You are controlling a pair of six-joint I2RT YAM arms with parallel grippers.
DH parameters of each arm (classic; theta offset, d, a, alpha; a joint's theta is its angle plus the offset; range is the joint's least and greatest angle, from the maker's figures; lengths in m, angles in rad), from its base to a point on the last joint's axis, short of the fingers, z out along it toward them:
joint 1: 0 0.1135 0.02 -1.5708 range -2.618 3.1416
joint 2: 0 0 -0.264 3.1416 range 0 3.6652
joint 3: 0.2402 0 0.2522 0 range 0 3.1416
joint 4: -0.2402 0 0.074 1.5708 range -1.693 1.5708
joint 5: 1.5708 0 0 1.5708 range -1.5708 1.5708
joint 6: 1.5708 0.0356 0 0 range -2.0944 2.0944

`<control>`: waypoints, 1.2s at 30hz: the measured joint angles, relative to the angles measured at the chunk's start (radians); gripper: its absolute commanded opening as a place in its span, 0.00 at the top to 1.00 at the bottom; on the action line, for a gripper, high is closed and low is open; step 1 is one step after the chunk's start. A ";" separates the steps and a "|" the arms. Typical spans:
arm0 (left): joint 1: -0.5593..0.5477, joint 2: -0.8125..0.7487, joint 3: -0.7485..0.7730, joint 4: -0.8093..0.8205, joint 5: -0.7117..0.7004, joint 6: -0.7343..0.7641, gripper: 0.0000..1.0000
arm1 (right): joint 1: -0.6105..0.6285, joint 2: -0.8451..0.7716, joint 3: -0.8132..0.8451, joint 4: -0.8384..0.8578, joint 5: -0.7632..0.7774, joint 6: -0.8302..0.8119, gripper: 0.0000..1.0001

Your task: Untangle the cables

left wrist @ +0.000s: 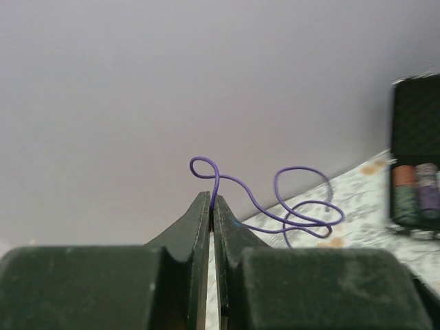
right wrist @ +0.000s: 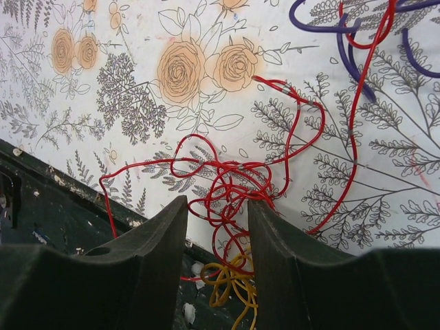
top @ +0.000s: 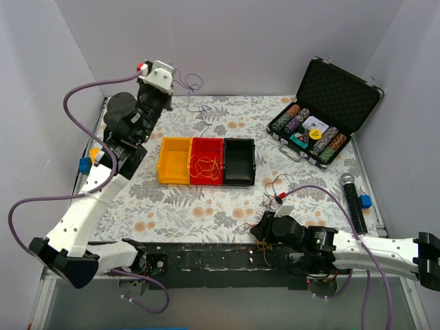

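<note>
Holding purple wire (left wrist: pixel 215 185) clamped in left pincer (left wrist: pixel 211 201); right pincer (right wrist: pixel 216 206) apart, straddling red clump (right wrist: pixel 230 185), better targeting one strand.

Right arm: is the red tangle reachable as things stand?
Probably yes. The right gripper is open, jaws either side of the red tangle, and nothing covers it. Some yellow wire lies right by it and might get pinched too.

Lab test booth, plain white walls (top: pixel 227 41)
</note>
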 measured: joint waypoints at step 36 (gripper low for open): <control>0.359 0.005 -0.422 0.060 0.199 -0.076 1.00 | 0.000 -0.100 0.000 -0.120 -0.003 -0.010 0.51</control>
